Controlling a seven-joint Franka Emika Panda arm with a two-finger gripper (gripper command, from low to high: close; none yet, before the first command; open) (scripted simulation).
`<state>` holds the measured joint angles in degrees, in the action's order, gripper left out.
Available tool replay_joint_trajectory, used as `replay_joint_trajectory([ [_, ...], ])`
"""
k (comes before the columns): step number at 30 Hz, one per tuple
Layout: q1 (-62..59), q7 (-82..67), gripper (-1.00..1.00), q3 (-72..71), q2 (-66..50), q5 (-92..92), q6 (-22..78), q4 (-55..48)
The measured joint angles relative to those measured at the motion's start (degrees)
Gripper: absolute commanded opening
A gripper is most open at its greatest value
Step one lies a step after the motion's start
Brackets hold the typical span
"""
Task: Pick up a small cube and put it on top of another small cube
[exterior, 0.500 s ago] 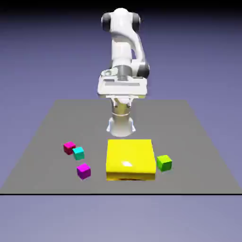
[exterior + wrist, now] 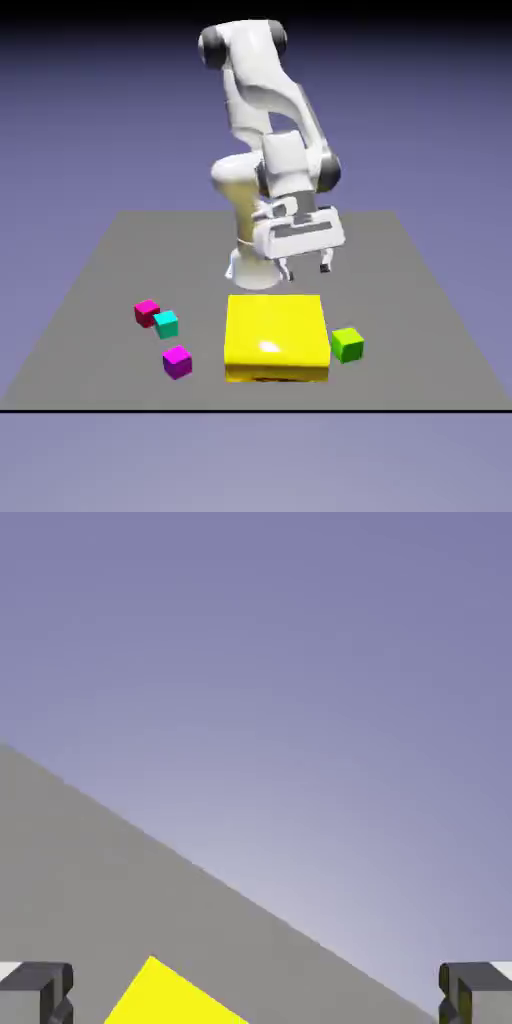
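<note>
one grey table (image 2: pixel 420 300), one flat yellow block (image 2: pixel 276 335) mid-front. gripper (image 2: pixel 306 268) hangs above the block's far edge, jaws wide apart, empty. four small cubes: green cube (image 2: pixel 347 344) sits square just right of the block; pink cube (image 2: pixel 147 312), cyan cube (image 2: pixel 166 324), purple cube (image 2: pixel 177 361) clustered left.

Below the gripper (image 2: pixel 306 267), the flat yellow block (image 2: pixel 276 334) looks smooth and glossy, carrying a white highlight; the grey table (image 2: pixel 420 300) beneath appears matt.
</note>
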<state>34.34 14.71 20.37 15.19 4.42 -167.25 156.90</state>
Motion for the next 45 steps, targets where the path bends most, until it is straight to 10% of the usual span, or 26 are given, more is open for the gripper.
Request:
replay_joint_trajectory([
  [30,62.29,-51.36,0.00,37.71,-32.34,8.18,12.51,-7.60],
  [42,44.53,-61.51,0.00,17.32,-42.80,21.88,3.83,-10.23],
  [43,43.87,-61.86,-1.00,16.58,-43.16,22.36,3.51,-10.32],
  [45,43.87,-61.86,-1.00,16.57,-43.16,22.37,3.55,-10.32],
])
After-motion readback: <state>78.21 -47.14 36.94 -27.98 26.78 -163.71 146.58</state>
